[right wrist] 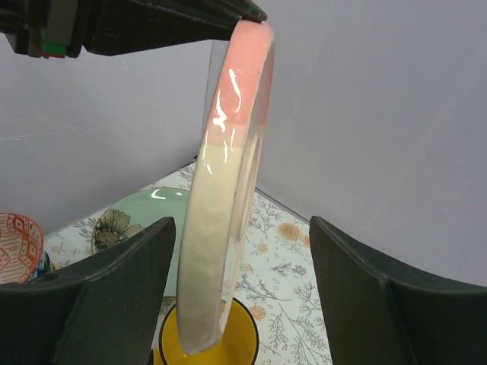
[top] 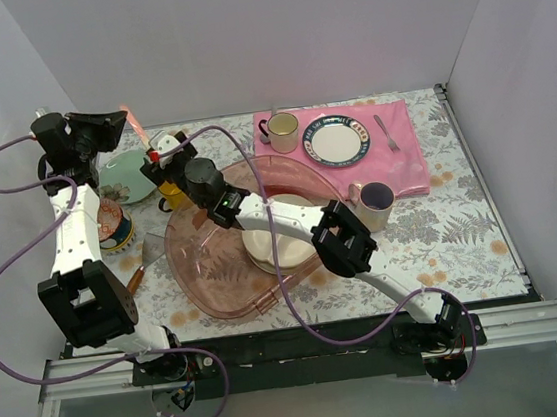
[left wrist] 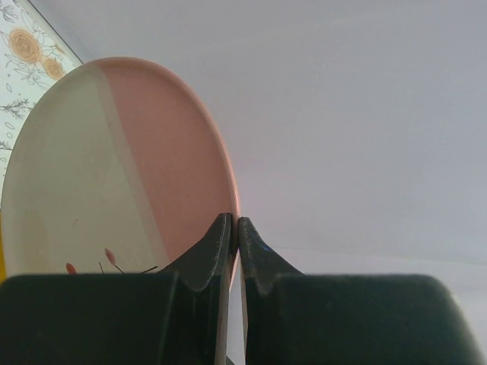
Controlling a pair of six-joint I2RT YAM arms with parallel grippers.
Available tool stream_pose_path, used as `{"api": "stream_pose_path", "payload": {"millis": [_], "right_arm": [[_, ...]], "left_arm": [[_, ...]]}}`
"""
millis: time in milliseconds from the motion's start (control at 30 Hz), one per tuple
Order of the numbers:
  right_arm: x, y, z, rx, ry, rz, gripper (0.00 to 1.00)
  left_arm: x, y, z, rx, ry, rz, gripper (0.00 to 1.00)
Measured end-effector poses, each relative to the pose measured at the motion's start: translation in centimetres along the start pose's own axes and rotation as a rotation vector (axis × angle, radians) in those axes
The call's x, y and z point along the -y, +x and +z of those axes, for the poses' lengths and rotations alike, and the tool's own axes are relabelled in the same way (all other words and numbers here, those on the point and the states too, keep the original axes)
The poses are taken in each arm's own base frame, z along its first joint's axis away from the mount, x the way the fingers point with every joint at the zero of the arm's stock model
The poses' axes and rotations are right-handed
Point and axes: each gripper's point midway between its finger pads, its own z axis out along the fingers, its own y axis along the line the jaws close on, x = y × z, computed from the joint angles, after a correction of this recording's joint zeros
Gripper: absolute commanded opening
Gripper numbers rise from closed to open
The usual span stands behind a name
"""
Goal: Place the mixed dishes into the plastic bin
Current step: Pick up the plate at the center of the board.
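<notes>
Step in hand, by judgement: passing the cream floral plate to the bin, perhaps arm to arm. Nearest, large shallow translucent pink plastic bin [top: 215, 271], holding cream three-section plate [top: 268, 245]. Right arm stretched across the bin; right gripper [right wrist: 240, 224] spread wide either side of the upright cream floral plate [right wrist: 228, 190], not gripping. Yellow mug [right wrist: 242, 334] directly beneath. Farthest, left gripper [left wrist: 234, 224], held high, clenched on the floral plate's rim. Next move calls for the right fingers closing before the left lets go.

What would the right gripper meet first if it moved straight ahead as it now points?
Probably the cream floral plate, held edge-on by the left gripper and lined up between the right gripper's open fingers; depth is uncertain.
</notes>
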Motion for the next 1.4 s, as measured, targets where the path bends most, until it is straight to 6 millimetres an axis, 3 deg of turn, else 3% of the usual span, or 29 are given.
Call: {"api": "stream_pose_path", "payload": {"millis": [200, 233, 300, 367, 433, 700, 733, 767, 867, 1000, 1200, 1400], "right_arm": [[0.0, -0.2, 0.0, 0.017, 0.015, -0.019, 0.62], [0.0, -0.3, 0.0, 0.018, 0.018, -0.024, 0.52], [0.2, -0.4, 0.0, 0.021, 0.026, -0.034, 0.42], [0.4, -0.6, 0.0, 0.030, 0.032, -0.039, 0.16], [0.7, -0.8, 0.0, 0.034, 0.051, -0.040, 0.01], [2.2, -1.4, 0.1, 0.048, 0.103, -0.084, 0.01], [2.3, -1.5, 0.1, 0.049, 0.104, -0.090, 0.01], [2.3, -1.7, 0.1, 0.051, 0.105, -0.100, 0.01], [2.4, -2.1, 0.2, 0.052, 0.103, -0.116, 0.01], [2.9, -2.4, 0.2, 0.018, 0.098, -0.128, 0.01], [5.2, -5.4, -0.3, -0.042, 0.089, -0.099, 0.01], [12.0, -9.5, -1.3, -0.094, 0.131, -0.027, 0.01]], "left_arm": [[0.8, 0.6, -0.8, -0.011, 0.030, -0.021, 0.00], [1.0, 0.7, -0.9, -0.013, 0.036, -0.024, 0.00], [1.4, 1.0, -1.2, -0.018, 0.047, -0.028, 0.00], [1.9, 1.2, -1.4, -0.023, 0.057, -0.032, 0.00], [2.2, 1.4, -1.5, -0.025, 0.067, -0.034, 0.00], [3.1, 1.5, -1.7, -0.021, 0.091, -0.065, 0.00], [3.2, 1.5, -1.8, -0.018, 0.097, -0.068, 0.09], [3.2, 1.5, -1.9, -0.013, 0.102, -0.071, 0.35], [4.1, 1.7, -2.4, -0.019, 0.137, -0.070, 0.66], [6.0, 2.0, -3.6, -0.023, 0.200, -0.052, 0.86], [9.5, 3.0, -6.5, -0.052, 0.312, -0.010, 0.97], [12.9, 4.1, -10.3, -0.074, 0.421, 0.064, 0.98]]}}
